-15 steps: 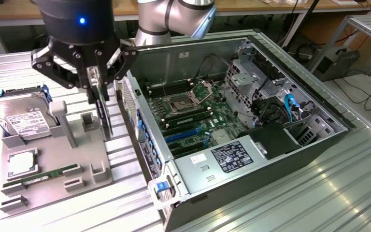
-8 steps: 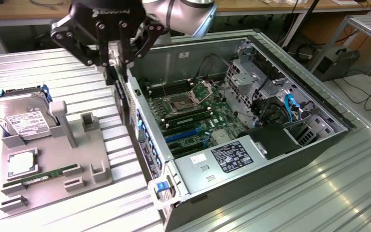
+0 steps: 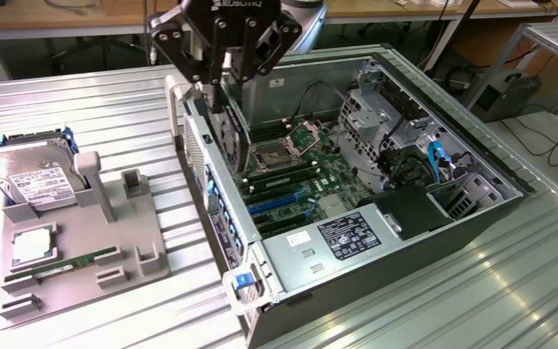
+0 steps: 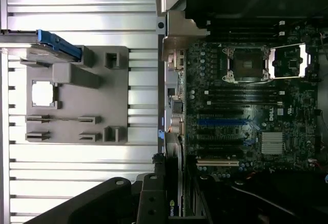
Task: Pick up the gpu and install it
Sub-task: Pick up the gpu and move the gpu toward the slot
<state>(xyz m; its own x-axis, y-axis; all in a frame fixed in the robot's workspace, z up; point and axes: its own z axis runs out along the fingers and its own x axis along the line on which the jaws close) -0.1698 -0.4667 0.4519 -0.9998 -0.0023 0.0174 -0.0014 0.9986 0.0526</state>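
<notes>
The gpu (image 3: 229, 137) is a dark card with a round black fan, hanging edge-down in my gripper (image 3: 218, 98). The gripper is shut on the card's upper edge. The card hangs just inside the wall of the open computer case (image 3: 424, 240) on the exterior view's left, above the motherboard (image 3: 304, 178) and apart from it. In the wrist view the gpu (image 4: 174, 178) shows edge-on beneath the gripper (image 4: 171, 203), next to the expansion slots, one of them blue (image 4: 225, 122).
A grey fixture (image 3: 114, 240) sits on the ribbed table at the exterior view's left. It holds a silver hard drive (image 3: 32, 178), a green RAM stick (image 3: 66, 263) and a CPU (image 3: 32, 246). Inside the case are an open CPU socket (image 4: 246, 64), drive cages and cables (image 3: 434, 163).
</notes>
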